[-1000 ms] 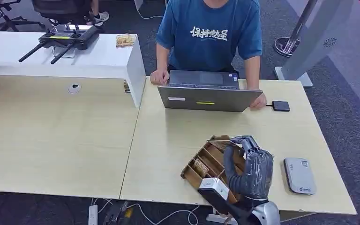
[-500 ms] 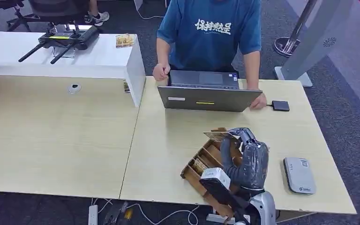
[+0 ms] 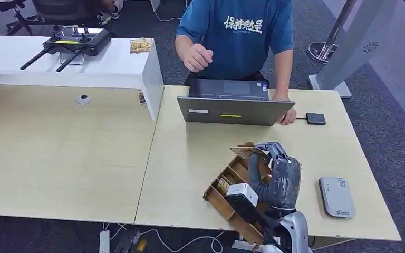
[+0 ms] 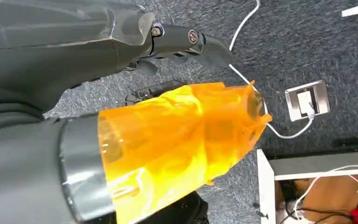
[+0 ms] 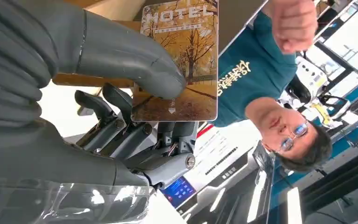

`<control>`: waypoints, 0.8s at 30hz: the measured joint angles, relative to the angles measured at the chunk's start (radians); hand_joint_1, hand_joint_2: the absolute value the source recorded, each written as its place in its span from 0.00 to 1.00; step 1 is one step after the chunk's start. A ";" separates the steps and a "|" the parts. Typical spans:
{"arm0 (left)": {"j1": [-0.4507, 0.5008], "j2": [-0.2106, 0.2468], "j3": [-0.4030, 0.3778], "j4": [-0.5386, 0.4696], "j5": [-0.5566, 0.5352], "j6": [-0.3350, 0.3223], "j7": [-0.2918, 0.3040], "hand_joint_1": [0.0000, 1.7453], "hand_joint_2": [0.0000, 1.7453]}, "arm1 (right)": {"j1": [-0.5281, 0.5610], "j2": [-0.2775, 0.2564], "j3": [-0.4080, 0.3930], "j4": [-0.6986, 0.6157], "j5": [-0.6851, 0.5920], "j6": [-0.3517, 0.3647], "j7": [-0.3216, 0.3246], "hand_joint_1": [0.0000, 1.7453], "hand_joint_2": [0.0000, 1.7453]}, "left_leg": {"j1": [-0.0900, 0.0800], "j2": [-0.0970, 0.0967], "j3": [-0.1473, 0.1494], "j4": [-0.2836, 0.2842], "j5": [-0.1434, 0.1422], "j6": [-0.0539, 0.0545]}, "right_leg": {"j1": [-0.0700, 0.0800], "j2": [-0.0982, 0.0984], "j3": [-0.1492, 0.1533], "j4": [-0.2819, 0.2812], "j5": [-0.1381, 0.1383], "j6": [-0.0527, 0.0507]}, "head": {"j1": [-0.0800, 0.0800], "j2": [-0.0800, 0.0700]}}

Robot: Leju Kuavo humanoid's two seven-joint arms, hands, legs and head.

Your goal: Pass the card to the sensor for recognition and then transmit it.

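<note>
My right robot hand (image 3: 278, 176) pinches the card (image 5: 179, 60), lifted just above the wooden tray (image 3: 222, 197). Next, I reckon: carry it right to the sensor (image 3: 337, 196) on the worktop.

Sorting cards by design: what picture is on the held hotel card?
Golden autumn trees on the hotel card, clearest in the right wrist view.

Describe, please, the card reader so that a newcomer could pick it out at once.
Start at the light wooden table where a person works on a laptop. On the robot's right, near the table's front edge, past the wooden card box, lies the card reader: a flat, silver-grey rounded slab, unlike the small black device by the laptop.
</note>
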 joint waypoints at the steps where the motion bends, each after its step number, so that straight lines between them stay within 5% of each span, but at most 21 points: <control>1: 0.002 0.002 -0.016 -0.001 0.011 0.000 0.001 0.00 0.00 | -0.009 0.000 0.000 0.003 -0.003 0.004 -0.003 1.00 1.00 | 0.000 0.000 0.000 0.000 0.000 0.000 | 0.000 0.000 0.000 0.000 0.000 0.000 | 0.000 0.000; 24: -0.023 0.016 -0.258 -0.008 0.161 0.004 0.065 0.00 0.00 | -0.350 0.112 0.054 0.140 -0.083 0.122 -0.002 1.00 1.00 | 0.000 0.000 0.000 0.000 0.001 -0.001 | 0.000 0.000 0.000 0.001 0.001 0.000 | 0.000 0.000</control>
